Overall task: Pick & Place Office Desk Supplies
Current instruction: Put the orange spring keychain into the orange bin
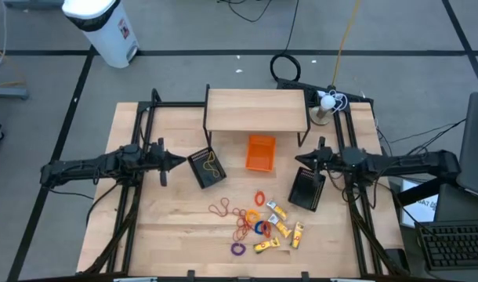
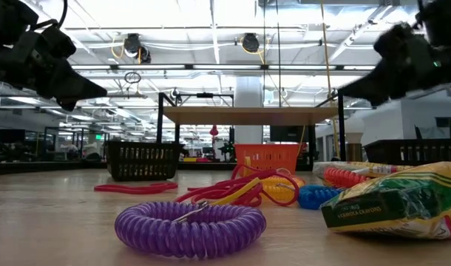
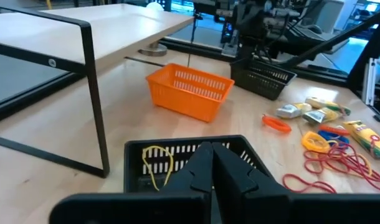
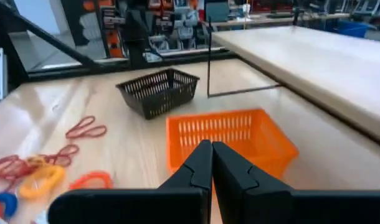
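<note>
The office desk supplies lie loose on the wooden table near its front edge: orange-red rubber bands, a purple coil ring, blue and red rings and yellow-and-white packs. My left gripper hovers shut at the table's left, pointing at a black basket that holds a yellow band. At the right my right gripper hovers shut above a second black basket, pointing at the orange basket. Neither holds anything.
A wooden shelf on black legs stands at the back middle, with the orange basket just in front of it. A white object with cables sits at the back right corner. Bare tabletop shows at the front left.
</note>
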`<act>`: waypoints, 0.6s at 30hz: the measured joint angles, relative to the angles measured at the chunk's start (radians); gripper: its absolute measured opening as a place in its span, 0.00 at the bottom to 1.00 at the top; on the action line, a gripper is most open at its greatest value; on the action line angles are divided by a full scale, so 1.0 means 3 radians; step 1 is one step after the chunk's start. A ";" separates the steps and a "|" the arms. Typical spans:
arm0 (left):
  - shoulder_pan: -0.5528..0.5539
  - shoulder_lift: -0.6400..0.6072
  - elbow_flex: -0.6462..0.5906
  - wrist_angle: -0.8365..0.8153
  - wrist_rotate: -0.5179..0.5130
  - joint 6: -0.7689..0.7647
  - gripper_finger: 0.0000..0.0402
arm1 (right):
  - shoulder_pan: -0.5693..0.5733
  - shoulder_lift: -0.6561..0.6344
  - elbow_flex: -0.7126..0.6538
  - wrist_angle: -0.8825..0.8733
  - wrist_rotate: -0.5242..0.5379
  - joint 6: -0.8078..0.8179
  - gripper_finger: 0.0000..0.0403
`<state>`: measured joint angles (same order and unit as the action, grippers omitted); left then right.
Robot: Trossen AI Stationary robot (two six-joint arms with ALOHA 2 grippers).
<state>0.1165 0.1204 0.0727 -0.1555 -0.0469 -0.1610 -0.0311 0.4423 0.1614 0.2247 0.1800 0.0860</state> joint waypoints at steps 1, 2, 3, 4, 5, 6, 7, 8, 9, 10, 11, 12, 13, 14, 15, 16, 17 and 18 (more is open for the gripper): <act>0.0000 0.0000 0.0000 0.0000 0.0003 -0.0012 0.03 | 0.0000 0.0124 0.0095 -0.0024 0.0000 -0.0024 0.00; 0.0000 0.0000 0.0000 -0.0001 0.0003 -0.0012 0.04 | 0.0001 0.0254 0.0196 -0.0085 -0.0001 -0.0053 0.00; 0.0000 0.0001 0.0000 -0.0001 0.0003 -0.0011 0.05 | 0.0011 0.0400 0.0299 -0.0136 0.0002 -0.0074 0.00; 0.0000 0.0001 0.0000 -0.0001 0.0003 -0.0007 0.05 | 0.0031 0.0543 0.0391 -0.0182 0.0013 -0.0094 0.00; 0.0000 0.0001 0.0000 -0.0001 -0.0002 -0.0008 0.05 | 0.0063 0.0680 0.0477 -0.0228 0.0019 -0.0136 0.00; 0.0000 0.0001 0.0000 -0.0003 -0.0004 -0.0008 0.05 | 0.0105 0.0814 0.0577 -0.0284 0.0019 -0.0189 0.00; 0.0000 0.0001 0.0000 -0.0003 -0.0011 -0.0007 0.04 | 0.0151 0.0947 0.0695 -0.0306 0.0021 -0.0234 0.00; 0.0000 0.0001 0.0000 -0.0003 -0.0010 -0.0007 0.04 | 0.0191 0.1069 0.0805 -0.0327 0.0025 -0.0254 0.01; 0.0000 0.0001 0.0000 -0.0004 -0.0011 -0.0007 0.03 | 0.0237 0.1201 0.0927 -0.0399 0.0025 -0.0256 0.02; 0.0000 0.0003 0.0000 -0.0004 -0.0011 -0.0006 0.03 | 0.0280 0.1327 0.1035 -0.0500 0.0025 -0.0251 0.03; 0.0000 0.0013 0.0000 -0.0004 -0.0011 -0.0005 0.02 | 0.0326 0.1451 0.1141 -0.0587 0.0026 -0.0240 0.05; 0.0000 0.0017 0.0000 -0.0006 -0.0010 -0.0004 0.01 | 0.0377 0.1585 0.1252 -0.0670 0.0030 -0.0225 0.07; 0.0000 0.0021 0.0000 -0.0006 -0.0011 -0.0004 0.01 | 0.0429 0.1707 0.1358 -0.0748 0.0031 -0.0210 0.09; 0.0000 0.0035 0.0000 -0.0006 -0.0012 -0.0004 0.01 | 0.0481 0.1828 0.1460 -0.0803 0.0033 -0.0185 0.12; 0.0000 0.0054 0.0000 -0.0008 -0.0011 -0.0003 0.01 | 0.0527 0.1954 0.1566 -0.0860 0.0033 -0.0159 0.16; 0.0000 0.0067 0.0000 -0.0009 -0.0011 -0.0002 0.01 | 0.0571 0.2081 0.1658 -0.0913 0.0033 -0.0142 0.19; -0.0001 0.0085 0.0000 -0.0009 -0.0013 -0.0004 0.02 | 0.0621 0.2215 0.1738 -0.0970 0.0033 -0.0119 0.22; -0.0003 0.0110 0.0000 -0.0009 -0.0013 -0.0008 0.03 | 0.0663 0.2336 0.1808 -0.1028 0.0033 -0.0099 0.25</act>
<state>0.1158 0.1532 0.0727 -0.1581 -0.0506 -0.1634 0.1677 1.1433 0.7037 -0.0838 0.1898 0.0563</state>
